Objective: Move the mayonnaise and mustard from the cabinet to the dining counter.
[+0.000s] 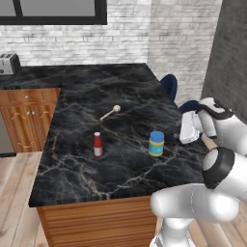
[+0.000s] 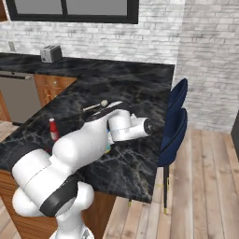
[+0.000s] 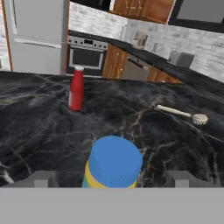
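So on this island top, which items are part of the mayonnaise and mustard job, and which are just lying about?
Part of the job:
- squat blue-lidded mayonnaise jar, standing on the top
- black white-veined marble dining counter
- gripper, open on either side of the jar

Just lying about:
- slim red bottle with white cap
- pale wooden dish brush
- silver toaster
- dark blue stools

The blue-lidded mayonnaise stands upright on the black-marble dining counter.
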You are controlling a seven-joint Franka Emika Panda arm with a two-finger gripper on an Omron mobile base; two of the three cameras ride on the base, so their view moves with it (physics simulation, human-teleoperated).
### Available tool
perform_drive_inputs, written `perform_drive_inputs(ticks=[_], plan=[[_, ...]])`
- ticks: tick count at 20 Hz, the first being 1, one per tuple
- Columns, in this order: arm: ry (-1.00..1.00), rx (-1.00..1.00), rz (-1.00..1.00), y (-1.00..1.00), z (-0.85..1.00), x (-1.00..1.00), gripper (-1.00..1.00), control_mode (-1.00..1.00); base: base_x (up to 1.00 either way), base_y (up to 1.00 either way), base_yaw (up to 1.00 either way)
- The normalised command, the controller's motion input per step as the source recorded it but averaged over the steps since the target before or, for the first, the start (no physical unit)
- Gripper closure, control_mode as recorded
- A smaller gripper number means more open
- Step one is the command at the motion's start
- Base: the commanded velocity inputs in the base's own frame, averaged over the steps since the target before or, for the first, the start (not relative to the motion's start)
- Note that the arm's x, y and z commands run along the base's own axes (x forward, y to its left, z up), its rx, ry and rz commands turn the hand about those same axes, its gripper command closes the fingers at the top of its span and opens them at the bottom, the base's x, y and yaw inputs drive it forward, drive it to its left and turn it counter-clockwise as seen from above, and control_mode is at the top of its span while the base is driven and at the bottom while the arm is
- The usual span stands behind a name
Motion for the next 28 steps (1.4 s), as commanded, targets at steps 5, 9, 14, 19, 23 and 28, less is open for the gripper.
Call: perform_drive_inputs(ticks=[5,9,14,19,23,28], plan=[[0.22,-0.16,-0.01,0.05,1.00,-0.36,-1.00,-1.00,0.00,0.00,0.00],[0.31,-0.07,-0.21,0.26,0.70,-0.24,-1.00,-1.00,0.00,0.00,0.00],[0.22,-0.04,-0.43,0.52,0.19,-0.31,-1.00,-1.00,0.00,0.00,0.00],[0.23,-0.07,-0.59,0.43,0.00,-0.16,-1.00,-1.00,0.00,0.00,0.00],[0.17,-0.05,-0.52,0.07,0.00,0.03,-1.00,-1.00,0.00,0.00,0.00],[0.07,-0.01,-0.10,0.09,0.01,0.09,-1.00,-1.00,0.00,0.00,0.00]])
